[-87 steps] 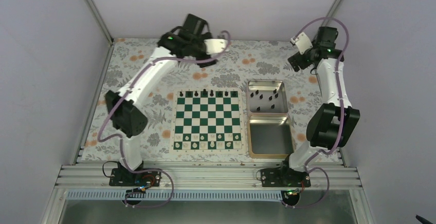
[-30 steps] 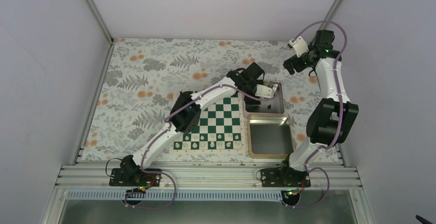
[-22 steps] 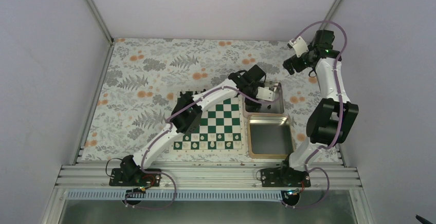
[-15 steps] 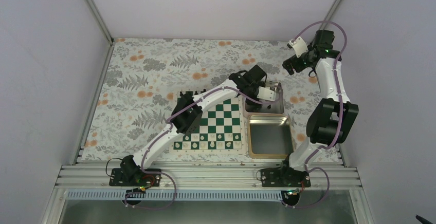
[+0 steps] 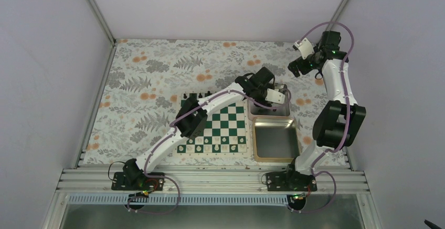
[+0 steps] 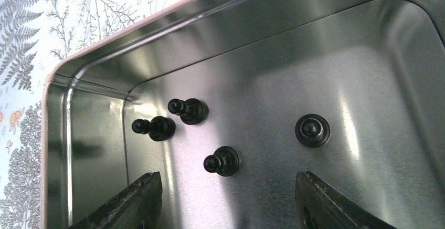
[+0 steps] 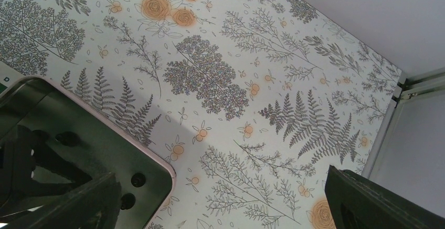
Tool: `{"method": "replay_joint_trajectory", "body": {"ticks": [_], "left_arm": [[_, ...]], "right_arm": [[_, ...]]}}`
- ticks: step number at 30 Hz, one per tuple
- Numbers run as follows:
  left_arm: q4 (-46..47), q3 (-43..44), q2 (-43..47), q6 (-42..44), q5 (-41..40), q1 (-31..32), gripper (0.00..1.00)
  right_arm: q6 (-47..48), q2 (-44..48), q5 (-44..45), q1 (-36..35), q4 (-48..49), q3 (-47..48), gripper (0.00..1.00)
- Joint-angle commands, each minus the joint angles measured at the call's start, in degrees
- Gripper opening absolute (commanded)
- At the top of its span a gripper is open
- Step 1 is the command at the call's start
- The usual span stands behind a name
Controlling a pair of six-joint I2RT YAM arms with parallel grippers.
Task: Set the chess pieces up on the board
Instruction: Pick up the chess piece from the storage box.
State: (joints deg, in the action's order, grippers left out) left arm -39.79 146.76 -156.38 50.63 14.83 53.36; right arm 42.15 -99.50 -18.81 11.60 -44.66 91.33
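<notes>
Now I'm at the pickup: my left fingers [image 6: 137, 203] hang apart, empty, in the tin [image 6: 210, 34], lined up on a black pawn [image 6: 223, 160]. Next I'd drop, pinch it, carry it to the board [image 5: 228, 129]. Right fingers [image 7: 378, 200] gape, idle.

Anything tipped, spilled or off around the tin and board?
Nothing stands out. Several black chess pieces sit inside the far tin under the open left gripper, none seen on the floral cloth. The board lies square beside it.

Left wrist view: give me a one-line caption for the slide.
Open left gripper poised over four black chess pieces in the silver tin.
</notes>
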Motion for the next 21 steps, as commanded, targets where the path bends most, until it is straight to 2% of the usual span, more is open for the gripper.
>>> {"method": "replay_joint_trajectory", "body": {"ticks": [1, 3, 7, 12, 15, 21], "left_arm": [[1.6, 2.1, -0.2, 0.7, -0.7, 0.5, 0.63], [1.6, 2.3, 0.5, 0.0, -1.5, 0.3, 0.63], [1.3, 1.5, 4.1, -0.4, -3.4, -0.4, 0.70], [-2.2, 1.7, 11.6, 0.4, -6.3, -1.1, 0.75], [-3.4, 0.6, 17.2, 0.5, -7.8, -2.5, 0.82], [-7.3, -1.7, 27.0, -1.8, -9.0, -9.1, 0.87]], "right_arm": [[0.3, 1.1, -1.2, -0.6, 0.1, 0.6, 1.00], [0.2, 1.1, -1.3, -0.6, 0.2, 0.7, 1.00], [0.5, 1.3, -0.7, -0.6, 0.4, 0.4, 1.00], [3.3, 2.0, -0.2, -0.6, -1.8, 0.9, 1.00], [8.6, 1.7, -1.4, -0.5, -6.3, 1.9, 1.00], [20.6, 1.5, -3.4, -2.1, -16.2, 0.1, 1.00]]}}
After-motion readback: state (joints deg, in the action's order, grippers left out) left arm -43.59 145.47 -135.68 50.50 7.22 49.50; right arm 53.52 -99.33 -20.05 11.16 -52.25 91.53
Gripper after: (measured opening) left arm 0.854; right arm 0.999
